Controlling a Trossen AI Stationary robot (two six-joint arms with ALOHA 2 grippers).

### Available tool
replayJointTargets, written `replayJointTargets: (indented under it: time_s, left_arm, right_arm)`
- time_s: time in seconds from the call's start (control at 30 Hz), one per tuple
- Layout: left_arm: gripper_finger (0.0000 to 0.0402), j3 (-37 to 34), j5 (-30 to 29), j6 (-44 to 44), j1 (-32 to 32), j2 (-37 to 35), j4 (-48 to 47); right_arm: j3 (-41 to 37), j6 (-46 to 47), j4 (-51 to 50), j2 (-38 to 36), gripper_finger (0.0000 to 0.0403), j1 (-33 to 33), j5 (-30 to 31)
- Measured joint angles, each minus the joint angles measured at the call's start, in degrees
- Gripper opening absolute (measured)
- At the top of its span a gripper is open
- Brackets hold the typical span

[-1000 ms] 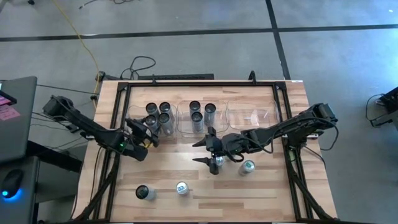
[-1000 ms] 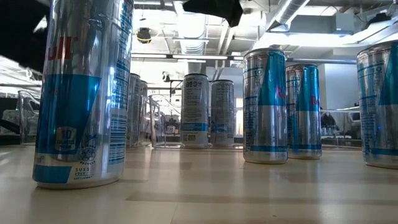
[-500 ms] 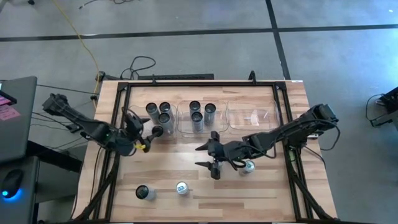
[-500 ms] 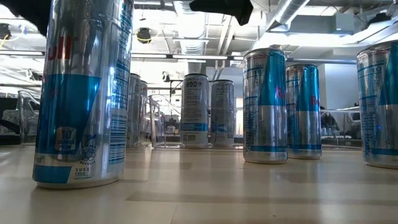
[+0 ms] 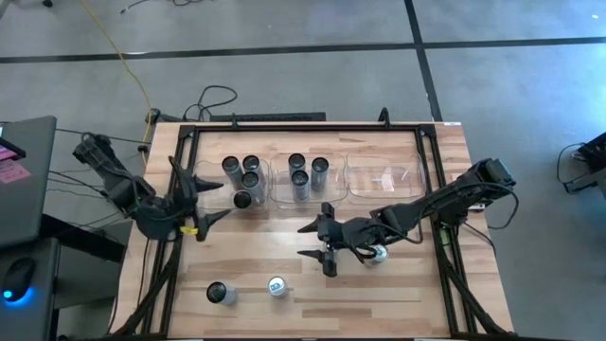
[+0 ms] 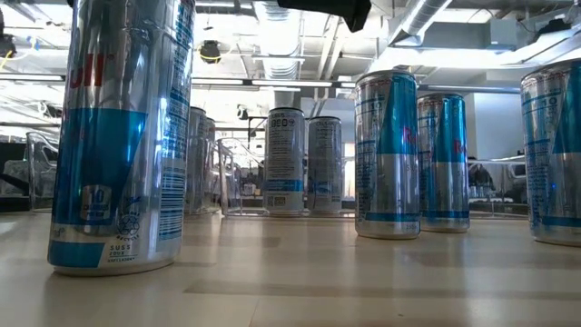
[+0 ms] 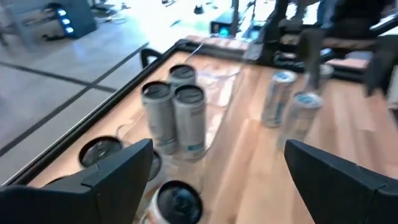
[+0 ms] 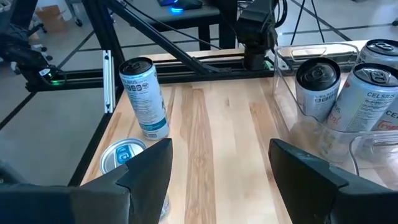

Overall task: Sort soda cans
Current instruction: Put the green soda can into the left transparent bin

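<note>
Several dark-topped soda cans stand upright in the left bin [image 5: 230, 166] and in the middle bin [image 5: 300, 177]. One dark-topped can [image 5: 241, 200] stands at the left bin's near side. My left gripper [image 5: 210, 201] [image 7: 227, 180] is open and hangs left of that bin, near the table's left edge. My right gripper [image 5: 311, 240] [image 8: 217, 174] is open over mid-table. A light-topped can [image 8: 122, 155] stands just beside one of its fingers, untouched. Another light-topped can [image 5: 377, 253] shows partly under the right arm.
Near the table's near edge stand a dark-topped can [image 5: 220, 293] and a light-topped can [image 5: 276, 286]. The right clear bin [image 5: 383, 180] holds no cans. A black frame rail [image 5: 180, 170] runs round the table. Bare wood lies between the bins and the near cans.
My left gripper has drawn back from the left bin toward the table's left edge. The dark-topped can it was beside now stands alone at the bin's near side. My right gripper has shifted slightly toward the near edge.
</note>
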Motion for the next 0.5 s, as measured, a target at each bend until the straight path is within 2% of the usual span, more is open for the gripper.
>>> replayJointTargets:
  time_s: [0.07,0.27,0.5]
  left_arm:
    - [0.0359,0.8,-0.6,0.3,-1.4,0.0,0.0]
    - [0.0359,-1.2,-8.5,-0.9,-3.8,0.5,-0.1]
    - [0.0359,-3.8,-12.0,-10.9,-1.9,4.1,-1.5]
  right_arm:
    - [0.0,-0.2,0.0,0.0,0.0286,0.0,0.0]
    - [0.0,-1.8,0.0,0.0,0.0286,-0.3,0.1]
    - [0.0,-1.3,1.7,0.0,0.0286,-1.6,0.2]
